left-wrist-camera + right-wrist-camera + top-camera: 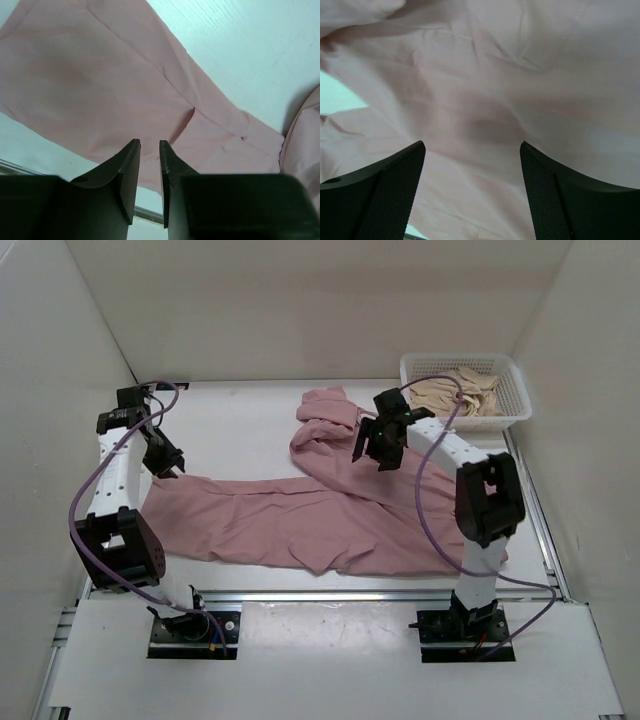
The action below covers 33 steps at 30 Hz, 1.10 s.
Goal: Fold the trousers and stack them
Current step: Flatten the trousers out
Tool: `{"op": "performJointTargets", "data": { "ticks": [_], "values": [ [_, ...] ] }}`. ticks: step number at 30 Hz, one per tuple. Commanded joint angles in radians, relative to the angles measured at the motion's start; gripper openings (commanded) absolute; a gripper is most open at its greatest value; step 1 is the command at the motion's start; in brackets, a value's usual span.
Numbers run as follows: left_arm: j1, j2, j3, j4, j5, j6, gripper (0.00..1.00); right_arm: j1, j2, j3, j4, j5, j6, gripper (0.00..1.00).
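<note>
Black fingers of the left gripper (150,145) stand a narrow slit apart with nothing between them, so it is released and hangs well above the cloth. Beneath it lies the flat end of the large dusty-pink soft fabric trousers (300,520), the end farthest from the white plastic lattice basket (515,412). The right gripper (472,145) has its jaws spread wide and also empty. It hovers over a creased stretch of the same trousers, much closer to the basket. The trousers sprawl unfolded on the white table (230,420). One part is bunched into a heap near the basket's left side, and the rest runs in a broad band away from the basket toward the arm bases. Inside the basket sits a crumpled beige cream garment (460,390).

The fabric looks light, limp and not at all fragile. It will likely sag, drag and wrinkle rather than keep any shape when lifted. A pinch in the middle would probably raise only a tent of cloth. The better hold seems to be at an edge or corner, such as a hem or the waist, with each gripper taking one corner. I cannot tell which end is the waist.
</note>
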Motion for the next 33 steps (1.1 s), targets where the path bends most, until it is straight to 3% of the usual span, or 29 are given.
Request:
{"op": "performJointTargets", "data": {
  "ticks": [1, 5, 11, 14, 18, 20, 25, 27, 29, 33],
  "values": [
    [-0.032, -0.103, -0.005, -0.021, 0.042, 0.032, 0.35, -0.006, 0.093, 0.055, 0.0, -0.02, 0.009, 0.81],
    [-0.083, -0.125, 0.02, -0.041, 0.021, 0.052, 0.37, 0.004, 0.175, 0.042, 0.02, -0.029, 0.01, 0.81],
    [-0.129, -0.091, 0.125, -0.061, 0.031, 0.063, 0.38, 0.085, 0.118, -0.187, 0.051, 0.013, 0.02, 0.81],
    [-0.222, -0.039, 0.214, -0.07, 0.007, 0.063, 0.38, 0.144, 0.043, -0.335, 0.06, 0.041, 0.057, 0.81],
    [-0.424, 0.065, 0.355, -0.095, -0.071, 0.054, 0.38, 0.202, -0.07, -0.469, 0.06, 0.064, 0.086, 0.8],
    [-0.494, 0.162, 0.468, -0.119, -0.122, 0.054, 0.38, 0.202, -0.152, -0.48, 0.013, 0.108, 0.086, 0.8],
    [-0.704, 0.389, 0.746, -0.22, -0.202, 0.054, 0.4, 0.121, -0.362, -0.379, -0.07, 0.193, 0.046, 0.94],
    [-0.741, 0.484, 0.836, -0.22, -0.202, 0.054, 0.56, 0.058, -0.42, -0.31, -0.12, 0.202, 0.036, 0.95],
    [-0.764, 0.542, 0.91, -0.22, -0.19, 0.037, 0.63, -0.011, -0.461, -0.285, -0.142, 0.202, 0.01, 0.96],
    [-0.773, 0.7, 1.024, -0.211, -0.176, -0.023, 0.62, -0.127, -0.593, -0.308, -0.142, 0.173, -0.027, 0.97]
  ]
}}
